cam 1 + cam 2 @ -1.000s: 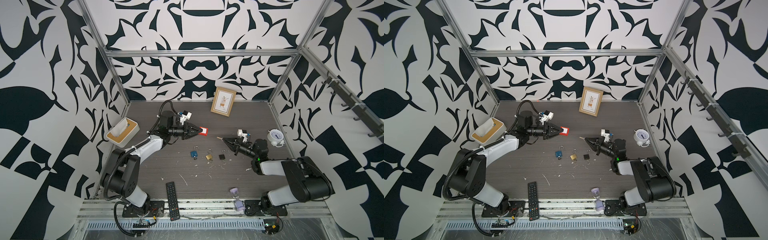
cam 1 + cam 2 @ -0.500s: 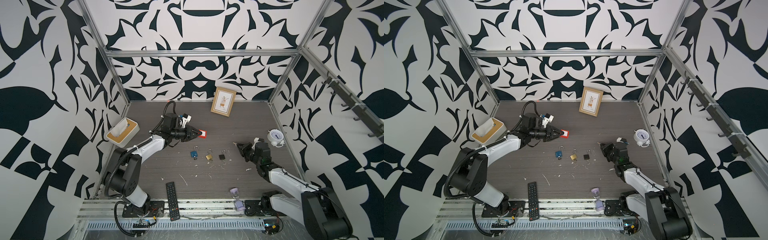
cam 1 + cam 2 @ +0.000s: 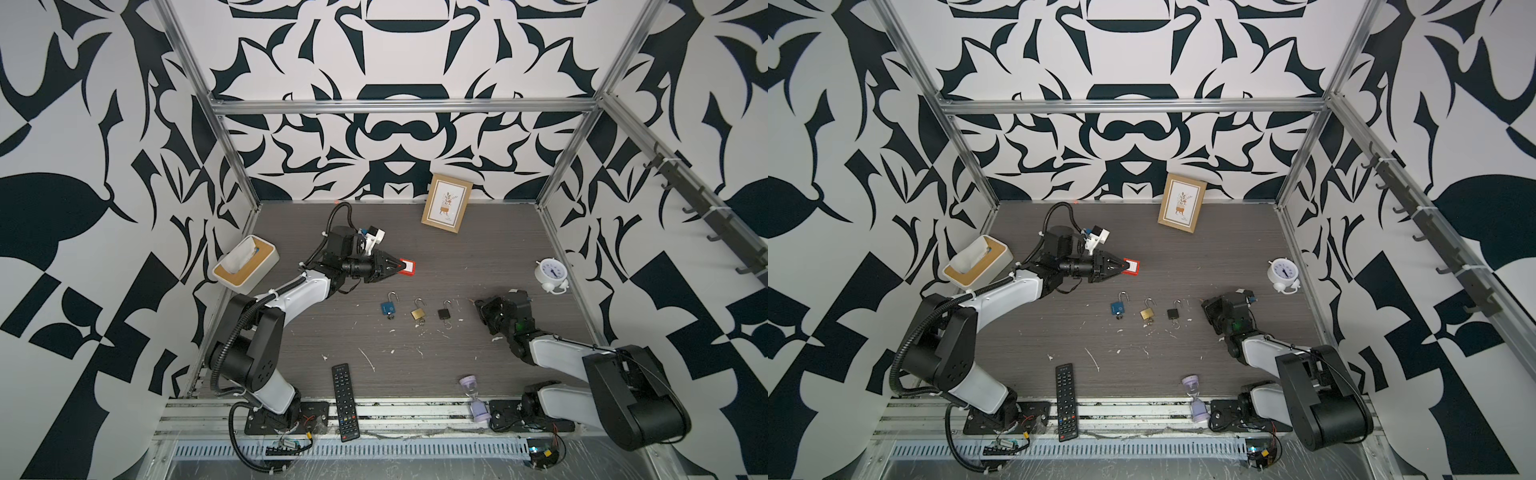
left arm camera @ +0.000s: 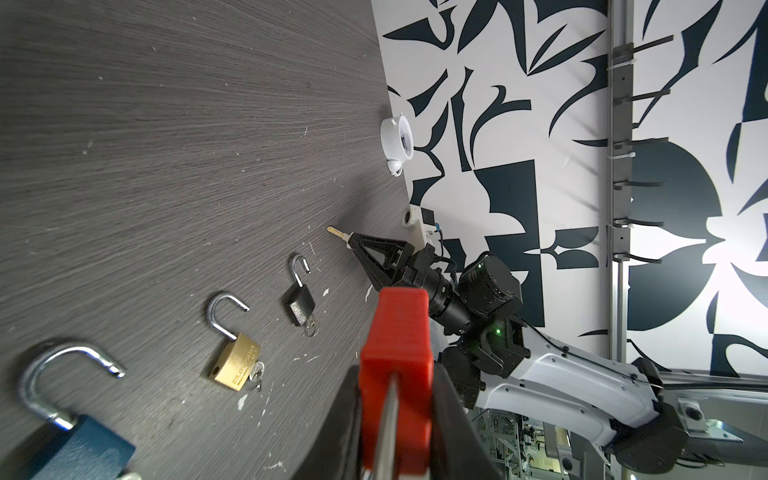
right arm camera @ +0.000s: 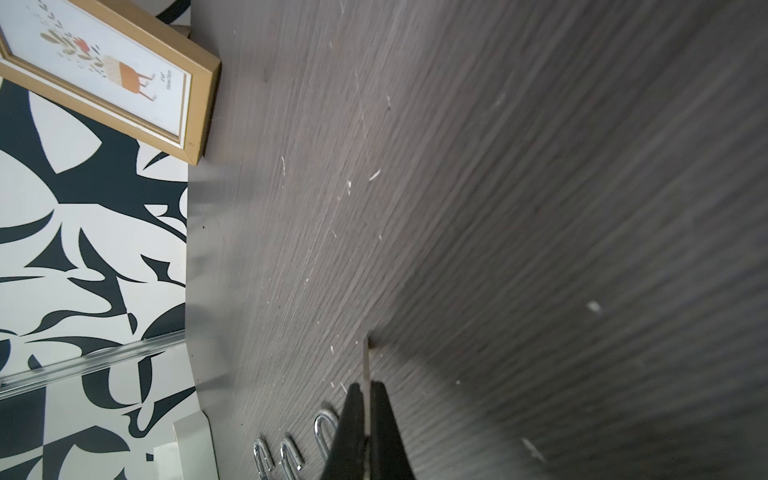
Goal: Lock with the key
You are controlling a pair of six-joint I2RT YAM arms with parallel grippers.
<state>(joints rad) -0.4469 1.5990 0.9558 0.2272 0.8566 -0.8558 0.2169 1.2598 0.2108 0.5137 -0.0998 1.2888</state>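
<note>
Dark table (image 3: 478,249) below, my left gripper (image 3: 400,266) clamps the red lock (image 3: 408,267) above it. My right gripper (image 4: 352,242) pinches the key (image 4: 336,232), well apart — next I'd let go of the key at the table top.

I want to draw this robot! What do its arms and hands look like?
Both arms have rounded black joints and smooth white middle sections. The left arm has a black ribbed cable looping beside it. The right arm shows a small green light. The left hand and right hand are black, pointed triangles with cut-out sides.
</note>
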